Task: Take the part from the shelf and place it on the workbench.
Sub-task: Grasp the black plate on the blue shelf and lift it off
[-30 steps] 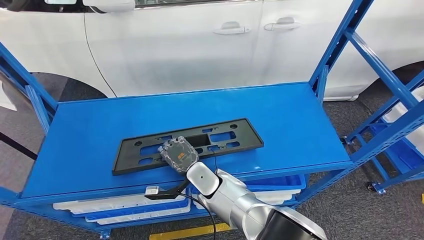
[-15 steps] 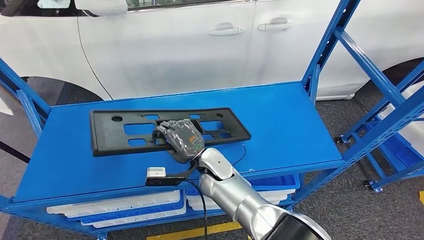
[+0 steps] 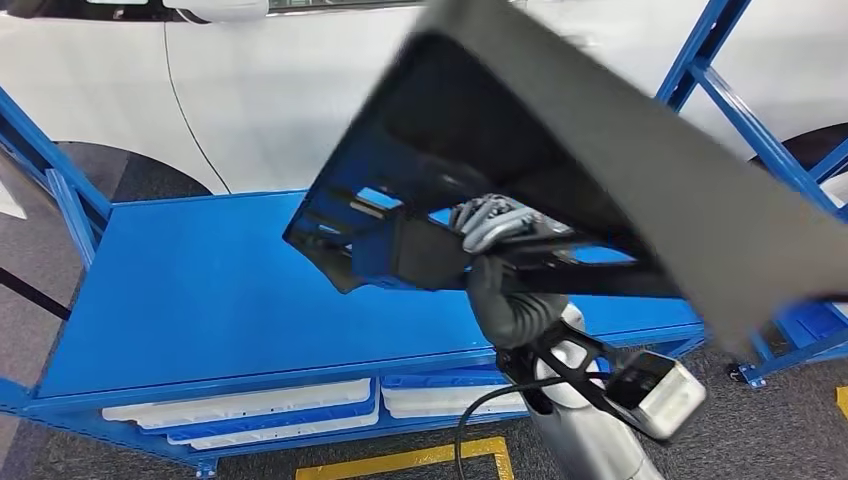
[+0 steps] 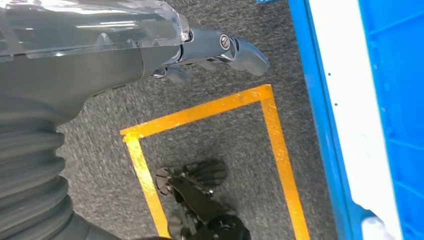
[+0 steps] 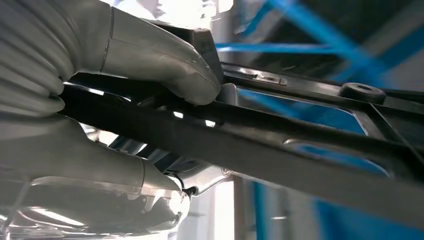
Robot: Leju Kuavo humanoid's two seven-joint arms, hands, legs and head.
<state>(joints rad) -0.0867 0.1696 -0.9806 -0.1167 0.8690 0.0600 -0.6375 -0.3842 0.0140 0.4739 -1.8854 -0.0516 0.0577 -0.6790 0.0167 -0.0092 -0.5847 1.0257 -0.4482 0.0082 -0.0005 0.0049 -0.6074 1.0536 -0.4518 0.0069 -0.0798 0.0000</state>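
The part is a long black plastic frame with cut-outs. It is off the blue shelf top, raised high and tilted steeply toward the camera, blurred at its near end. My right hand grips it from below around a middle bar. In the right wrist view the thumb presses on the black frame with the fingers wrapped under it. My left hand hangs over the grey floor with its fingers stretched out and holds nothing.
A white car stands close behind the rack. Blue uprights rise at the right end. White trays lie on the lower shelf. Yellow floor tape runs beside the rack's blue edge.
The part lay flat on the shelf under my right hand, slid left, and is now lifted clear and swung up toward the camera. My right arm has risen with it.
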